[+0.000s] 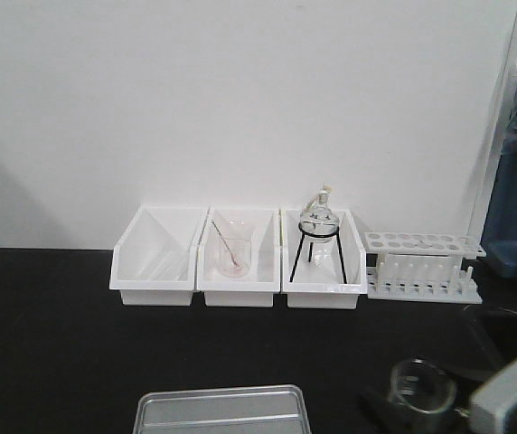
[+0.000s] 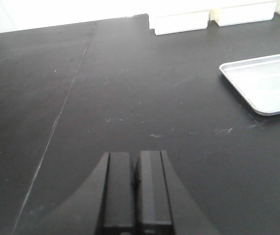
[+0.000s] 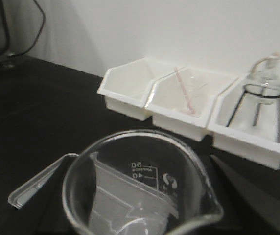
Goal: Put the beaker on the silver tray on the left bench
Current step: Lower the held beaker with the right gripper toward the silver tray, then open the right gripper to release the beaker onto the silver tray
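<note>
Your beaker (image 1: 421, 387) is at the near right of the counter (image 1: 51, 344), right of the silver tray (image 1: 218, 409) and not in it.

You see only the far part of the tray; the frame's bottom edge cuts off the rest. The right gripper (image 1: 502, 402) shows as a grey body beside the beaker. Its fingers hold the beaker, and the glass fills the foreground of the wrist view, so you cannot tell whether the beaker rests on the counter. The left gripper (image 2: 136, 191) hovers over bare counter with its fingers pressed together. Along the far wall you can count three white bins (image 1: 155, 271), one larger beaker (image 1: 232, 246) with a rod in the middle bin, one flask (image 1: 318, 220) on a tripod in the right bin, and one test-tube rack (image 1: 421, 264).
</note>
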Tool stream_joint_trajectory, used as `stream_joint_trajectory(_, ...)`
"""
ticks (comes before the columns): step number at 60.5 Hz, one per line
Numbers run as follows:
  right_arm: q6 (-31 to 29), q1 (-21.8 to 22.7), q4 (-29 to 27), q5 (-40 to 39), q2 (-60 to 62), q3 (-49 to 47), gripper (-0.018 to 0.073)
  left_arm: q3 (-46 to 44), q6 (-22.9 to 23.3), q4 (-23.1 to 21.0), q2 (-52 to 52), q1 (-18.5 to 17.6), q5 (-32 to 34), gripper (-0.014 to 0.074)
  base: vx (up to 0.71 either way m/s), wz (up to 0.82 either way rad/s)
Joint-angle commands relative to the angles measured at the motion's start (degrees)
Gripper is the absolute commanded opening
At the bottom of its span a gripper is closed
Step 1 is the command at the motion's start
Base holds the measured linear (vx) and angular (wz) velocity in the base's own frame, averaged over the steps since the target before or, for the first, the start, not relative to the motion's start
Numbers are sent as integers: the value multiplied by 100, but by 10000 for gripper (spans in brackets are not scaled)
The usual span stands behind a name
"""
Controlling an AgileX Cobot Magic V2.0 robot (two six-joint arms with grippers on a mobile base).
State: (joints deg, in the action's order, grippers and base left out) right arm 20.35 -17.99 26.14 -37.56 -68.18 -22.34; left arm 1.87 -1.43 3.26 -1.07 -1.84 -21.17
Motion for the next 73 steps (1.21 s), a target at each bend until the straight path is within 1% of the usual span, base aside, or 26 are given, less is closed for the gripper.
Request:
stream_joint_trajectory(1, -165, 38, 42, -1982, -1344, -579, -11, 114, 10, -16, -42, -53, 429, 1, 0, 0)
stream_joint_trajectory(5, -192, 38, 239, -2808, -2270, -958, -11, 114, 10, -16, -42, -53, 429, 1, 0, 0)
stream_joint_trajectory(6, -192, 38, 311, -3128, -2657, -1138, -11, 114, 10, -16, -42, -53, 429, 1, 0, 0)
stream_joint_trajectory(10, -118, 38, 548, -3672, -3436, -1566, -11, 114, 10, -16, -42, -53, 429, 1, 0, 0)
stream_joint_trajectory(13, 95, 38, 705, -3869, -3941, -1888, -11, 114, 10, -16, -42, -53, 429, 1, 0, 0)
stream_joint_trajectory(18, 500, 38, 804, -3888, -4663, -2379, -11, 114, 10, -16, -42, -53, 429, 1, 0, 0)
stream_joint_trajectory(24, 543, 38, 875, -3893, -5089, -2746, -11, 114, 10, -16, -42, -53, 429, 1, 0, 0)
stream_joint_trajectory(29, 543, 38, 951, -3728, -5201, -2923, -11, 114, 10, -16, -42, -53, 429, 1, 0, 0)
stream_joint_trajectory(34, 522, 38, 911, -3170, -5232, -2995, -11, 114, 10, -16, -42, -53, 429, 1, 0, 0)
stream_joint_trajectory(45, 82, 38, 919, -2205, -5232, -3002, -7, 114, 10, -16, -42, -53, 429, 1, 0, 0)
stream_joint_trajectory(51, -21, 38, 920, -1774, -5253, -3002, -5, 114, 10, -16, -42, -53, 429, 1, 0, 0)
stream_joint_trajectory(56, -23, 38, 920, -1696, -5269, -3002, 0, 114, 10, -16, -42, -53, 429, 1, 0, 0)
stream_joint_trajectory(64, -23, 38, 920, -1794, -5269, -3002, 24, 114, 10, -16, -42, -53, 429, 1, 0, 0)
stream_joint_trajectory(69, -17, 38, 930, -1794, -5269, -3002, 63, 114, 10, -16, -42, -53, 429, 1, 0, 0)
stream_joint_trajectory(73, -12, 38, 973, -1794, -5269, -3002, 117, 114, 10, -16, -42, -53, 429, 1, 0, 0)
